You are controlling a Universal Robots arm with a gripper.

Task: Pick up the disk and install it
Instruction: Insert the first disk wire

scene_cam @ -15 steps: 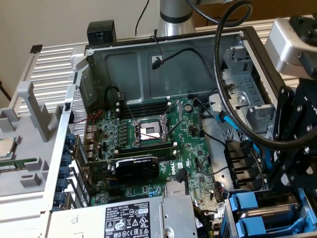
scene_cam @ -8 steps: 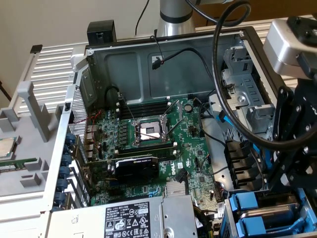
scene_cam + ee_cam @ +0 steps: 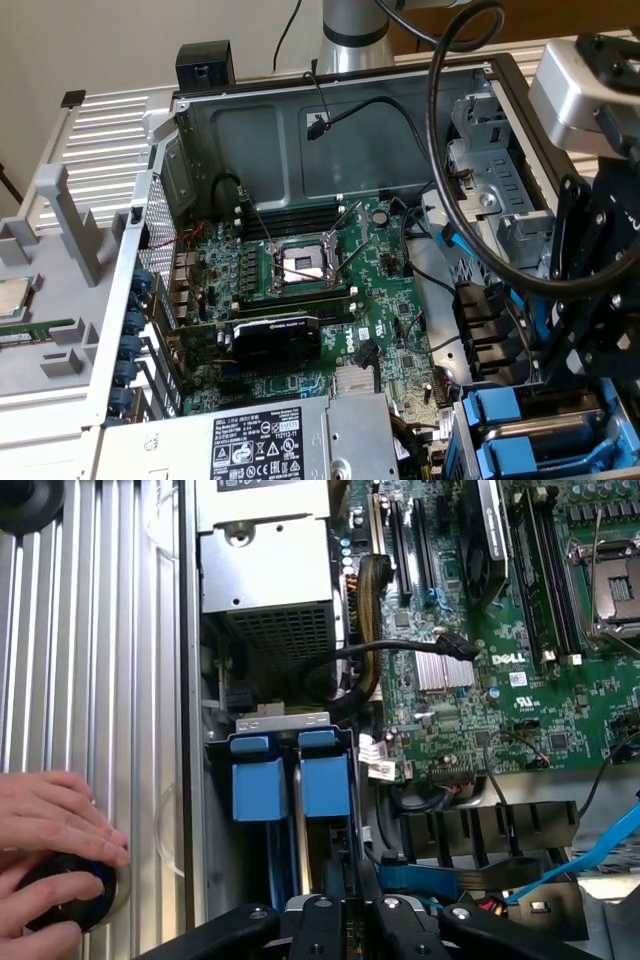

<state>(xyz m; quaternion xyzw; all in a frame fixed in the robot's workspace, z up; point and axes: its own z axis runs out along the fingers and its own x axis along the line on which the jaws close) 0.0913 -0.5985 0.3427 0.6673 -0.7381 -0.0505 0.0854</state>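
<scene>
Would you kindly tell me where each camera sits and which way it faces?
Exterior view: off the arm, above and beside the open computer case, looking down onto the motherboard; the gripper shows at the exterior view's right.
Wrist view: on the wrist, looking down past the gripper onto two blue drive trays; a person's hand rests on a black knob.
Shared: motherboard, power supply, blue trays.

End effector [image 3: 345, 920] above blue trays [image 3: 290, 775].

Ribbed shiny metal table [image 3: 90, 630], matt blue plastic trays [image 3: 290, 780] — green motherboard [image 3: 300, 290], dull steel case [image 3: 350, 130]
</scene>
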